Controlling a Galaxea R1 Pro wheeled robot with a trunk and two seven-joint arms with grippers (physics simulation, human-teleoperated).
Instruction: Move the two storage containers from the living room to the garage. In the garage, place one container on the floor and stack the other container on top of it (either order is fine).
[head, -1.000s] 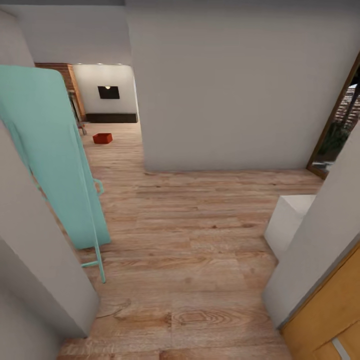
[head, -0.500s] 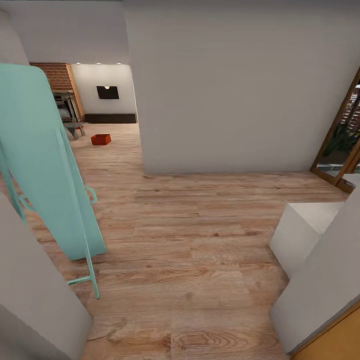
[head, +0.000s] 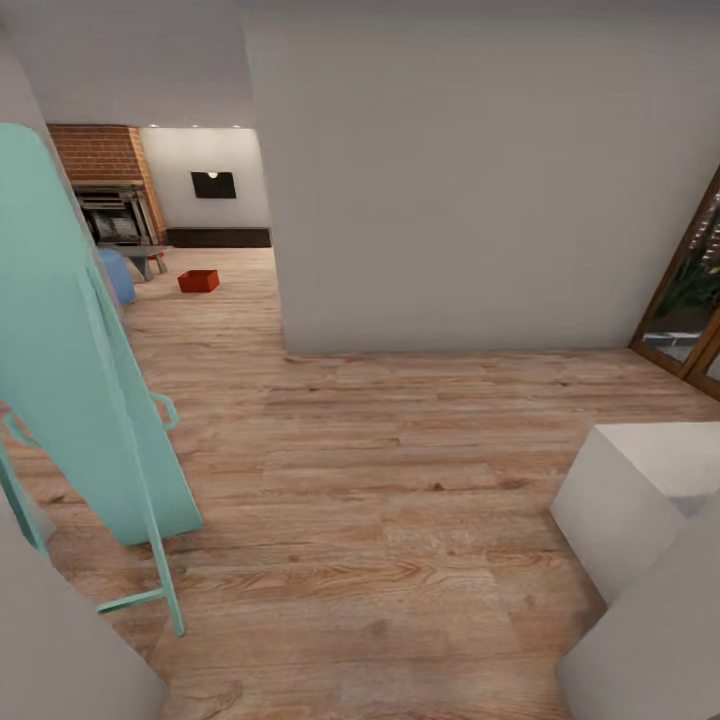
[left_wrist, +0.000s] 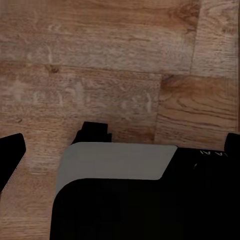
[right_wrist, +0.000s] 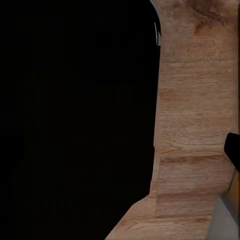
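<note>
Storage container (head: 198, 281) sat far off on the living-room floor, past the teal rack (head: 70, 350). Squeezing by could've clipped it. Couldn't tell either gripper's finger state.

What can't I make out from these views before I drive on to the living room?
- Red-orange open-topped plastic bin: too small and far in the head view to see whether anything is inside; a second bin cannot be made out.
- Left hand: fingers cut off at the left wrist view's edges; open or shut unclear.
- Right hand: a black mass hides much of the right wrist view.
- Mint-green ironing board: hides the floor behind it.
</note>
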